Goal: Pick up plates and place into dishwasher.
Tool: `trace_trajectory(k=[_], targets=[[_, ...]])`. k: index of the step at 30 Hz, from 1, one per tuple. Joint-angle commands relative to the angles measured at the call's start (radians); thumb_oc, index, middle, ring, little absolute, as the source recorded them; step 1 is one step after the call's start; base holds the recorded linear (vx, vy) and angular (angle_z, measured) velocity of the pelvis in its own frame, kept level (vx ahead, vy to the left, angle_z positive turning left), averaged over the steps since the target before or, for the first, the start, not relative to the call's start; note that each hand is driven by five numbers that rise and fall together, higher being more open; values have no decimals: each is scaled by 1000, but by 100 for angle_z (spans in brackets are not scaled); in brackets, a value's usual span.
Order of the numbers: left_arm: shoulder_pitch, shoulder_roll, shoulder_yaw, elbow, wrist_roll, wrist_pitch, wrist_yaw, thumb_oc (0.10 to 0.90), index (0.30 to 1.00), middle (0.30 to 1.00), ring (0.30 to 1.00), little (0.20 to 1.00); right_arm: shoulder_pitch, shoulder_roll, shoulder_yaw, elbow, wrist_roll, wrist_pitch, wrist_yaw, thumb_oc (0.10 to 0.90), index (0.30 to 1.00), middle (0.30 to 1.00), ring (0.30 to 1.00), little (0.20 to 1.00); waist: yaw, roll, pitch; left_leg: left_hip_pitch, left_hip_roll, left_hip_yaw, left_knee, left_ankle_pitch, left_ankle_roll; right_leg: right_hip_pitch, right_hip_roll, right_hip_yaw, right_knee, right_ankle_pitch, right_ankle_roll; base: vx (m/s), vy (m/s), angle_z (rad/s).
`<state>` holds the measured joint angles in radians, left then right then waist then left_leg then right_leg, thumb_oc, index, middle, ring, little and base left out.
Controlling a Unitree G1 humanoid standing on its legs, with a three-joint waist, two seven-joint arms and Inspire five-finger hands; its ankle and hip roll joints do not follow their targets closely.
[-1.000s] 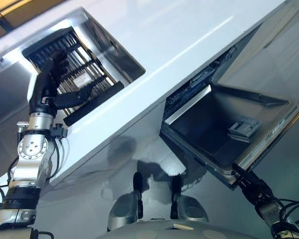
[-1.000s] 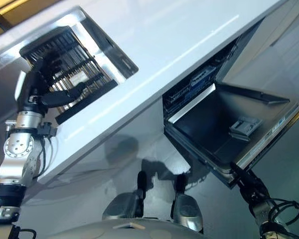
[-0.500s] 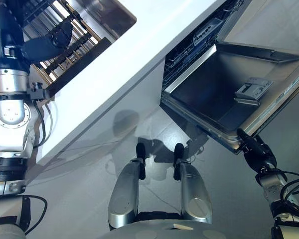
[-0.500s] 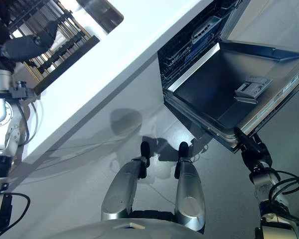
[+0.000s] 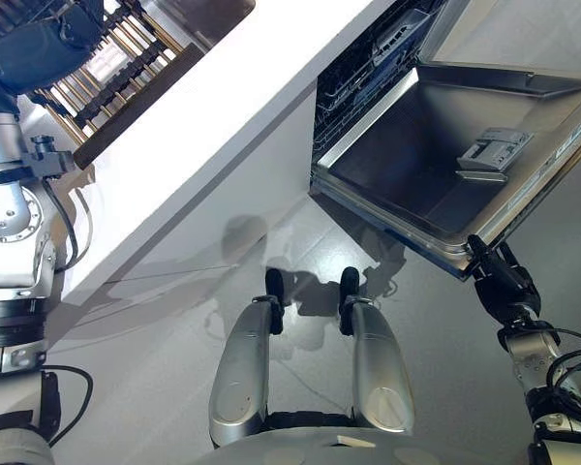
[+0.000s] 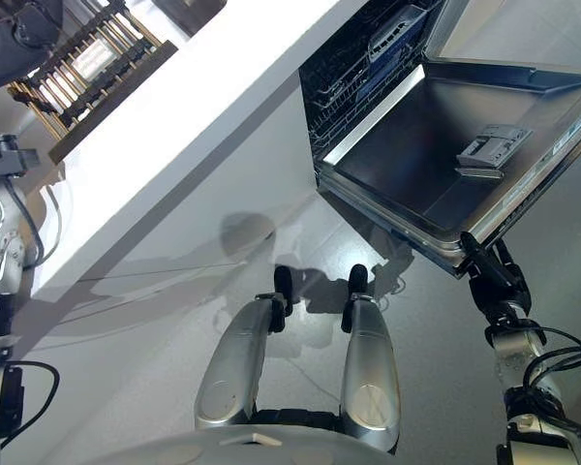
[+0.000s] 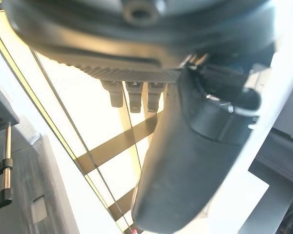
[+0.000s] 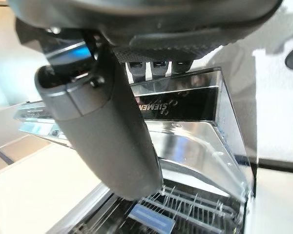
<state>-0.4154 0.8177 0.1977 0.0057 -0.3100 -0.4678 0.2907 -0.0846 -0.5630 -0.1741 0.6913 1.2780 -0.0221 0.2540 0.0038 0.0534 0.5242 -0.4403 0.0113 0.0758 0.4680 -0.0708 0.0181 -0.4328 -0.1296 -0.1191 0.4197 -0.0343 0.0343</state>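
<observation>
Right hand [image 5: 494, 276] placed at open steel dishwasher door [image 5: 436, 165] edge, finger state indiscernible. Left hand [image 5: 34, 48] seen above slatted rack [image 5: 116, 58], grip indiscernible.

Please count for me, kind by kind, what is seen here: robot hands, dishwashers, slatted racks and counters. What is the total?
robot hands: 2, the left hand and the right hand
dishwasher, door open: 1
slatted rack: 1
counter: 1
total: 5
</observation>
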Motion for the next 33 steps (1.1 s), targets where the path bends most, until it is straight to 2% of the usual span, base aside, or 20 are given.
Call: trace_trajectory(k=[1, 5, 8, 15, 22, 33], targets=[[99, -151, -43, -22, 8, -113, 41, 800, 900, 900, 900, 900, -233, 111, 158, -397, 27, 85, 394, 800, 900, 900, 900, 900, 44, -20, -4, 50, -105, 44, 47, -155, 89, 17, 31, -24, 132, -140, -14, 47, 14, -2], [106, -154, -50, -22, 8, -111, 40, 800, 900, 900, 900, 900, -253, 151, 201, -508, 29, 138, 436, 800, 900, 900, 900, 900, 50, -22, -4, 57, -108, 36, 44, -151, 90, 28, 30, -20, 121, -132, -10, 33, 1, -6], [101, -150, -55, -20, 1, -106, 34, 800, 900, 900, 900, 900, -278, 186, 232, -593, 20, 151, 441, 800, 900, 900, 900, 900, 57, -25, -4, 63, -110, 29, 40, -150, 91, 40, 30, -21, 111, -127, -5, 29, -22, -10], [74, -146, -75, -8, 3, -87, 21, 800, 900, 900, 900, 900, -331, 262, 286, -743, -36, 157, 369, 800, 900, 900, 900, 900, 71, -35, -4, 84, -114, 18, 32, -146, 93, 71, 29, -27, 89, -114, -1, 25, -16, -19], [64, -145, -84, -4, -4, -65, -1, 800, 900, 900, 900, 900, -349, 298, 306, -805, -35, 189, 346, 800, 900, 900, 900, 900, 80, -43, -4, 114, -116, 7, 10, -131, 96, 104, 28, -33, 60, -93, 4, 19, -8, -1], [82, -134, -75, 1, -22, -58, -38, 800, 900, 900, 900, 900, -328, 314, 301, -816, -34, 176, 314, 800, 900, 900, 900, 900, 95, -66, -5, 176, -109, -2, -22, -128, 93, 183, 27, -54, 11, -80, 14, 28, -27, 35]])
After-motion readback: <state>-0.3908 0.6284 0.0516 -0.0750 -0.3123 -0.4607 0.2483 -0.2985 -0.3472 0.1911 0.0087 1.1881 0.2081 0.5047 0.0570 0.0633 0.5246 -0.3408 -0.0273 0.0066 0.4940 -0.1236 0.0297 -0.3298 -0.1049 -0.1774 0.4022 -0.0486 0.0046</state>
